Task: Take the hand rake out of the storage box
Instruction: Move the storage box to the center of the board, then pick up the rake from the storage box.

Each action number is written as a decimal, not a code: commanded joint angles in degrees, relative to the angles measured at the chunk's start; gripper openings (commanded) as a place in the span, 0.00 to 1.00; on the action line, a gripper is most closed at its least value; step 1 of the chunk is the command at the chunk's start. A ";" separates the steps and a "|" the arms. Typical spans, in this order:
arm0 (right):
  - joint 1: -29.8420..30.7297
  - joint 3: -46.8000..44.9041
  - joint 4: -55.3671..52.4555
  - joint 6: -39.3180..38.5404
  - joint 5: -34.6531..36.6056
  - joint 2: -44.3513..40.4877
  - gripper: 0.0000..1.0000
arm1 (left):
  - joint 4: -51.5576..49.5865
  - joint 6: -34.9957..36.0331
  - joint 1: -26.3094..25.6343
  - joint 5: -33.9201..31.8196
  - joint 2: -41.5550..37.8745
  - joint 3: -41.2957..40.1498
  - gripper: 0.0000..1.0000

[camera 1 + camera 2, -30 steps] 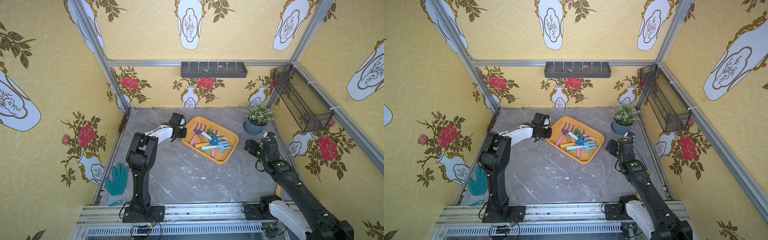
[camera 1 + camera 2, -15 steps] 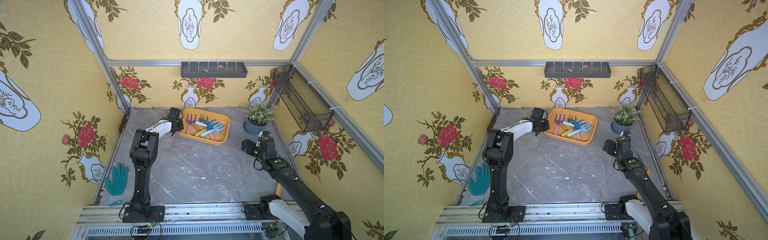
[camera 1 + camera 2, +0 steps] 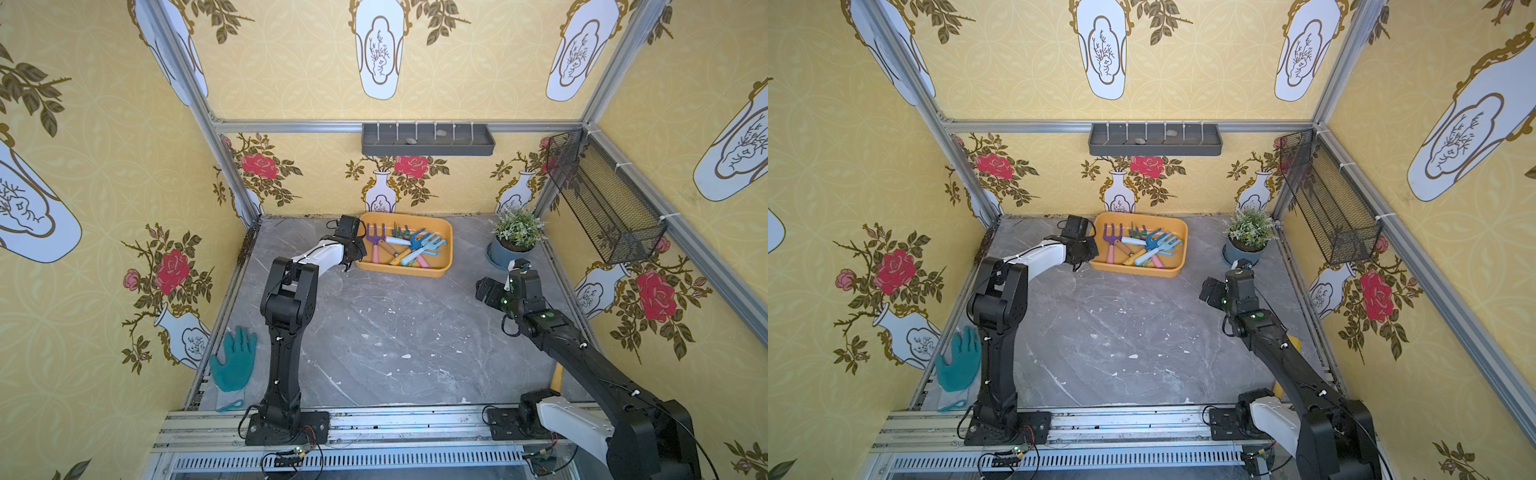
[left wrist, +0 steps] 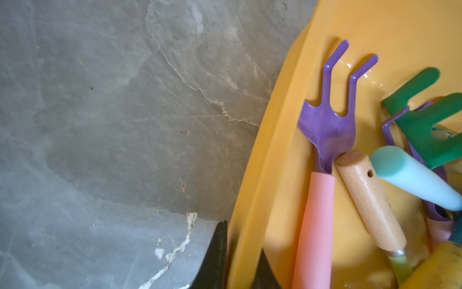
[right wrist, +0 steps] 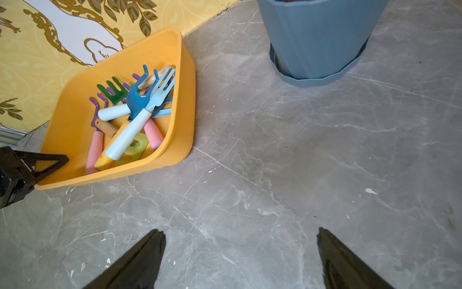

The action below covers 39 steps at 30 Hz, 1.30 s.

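The orange-yellow storage box stands near the back wall. In it lie several hand rakes: a purple one with a pink handle, a blue one and a green one. My left gripper is shut on the box's left rim, with one finger outside the wall and one inside. My right gripper hangs open over bare floor, to the right of the box and in front of it, holding nothing.
A potted plant in a blue pot stands right of the box. A grey trough hangs on the back wall and a black mesh basket on the right wall. A teal glove lies at the front left.
The box, held at its rim by my left gripper, has slid back toward the rear wall and turned square to it. My right gripper has shifted slightly left and back.
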 commanded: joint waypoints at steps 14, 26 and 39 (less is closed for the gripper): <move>10.46 14.75 5.53 5.00 -2.00 18.48 0.90 | 13.42 -5.82 0.84 4.67 -11.87 -14.91 1.00; 7.67 35.95 7.75 7.05 -2.90 42.59 0.60 | 19.43 -1.17 -1.19 -11.25 -36.12 -35.74 1.00; 6.11 53.03 6.80 12.13 -2.73 63.31 0.56 | 23.54 6.64 0.50 2.47 -62.02 -60.08 1.00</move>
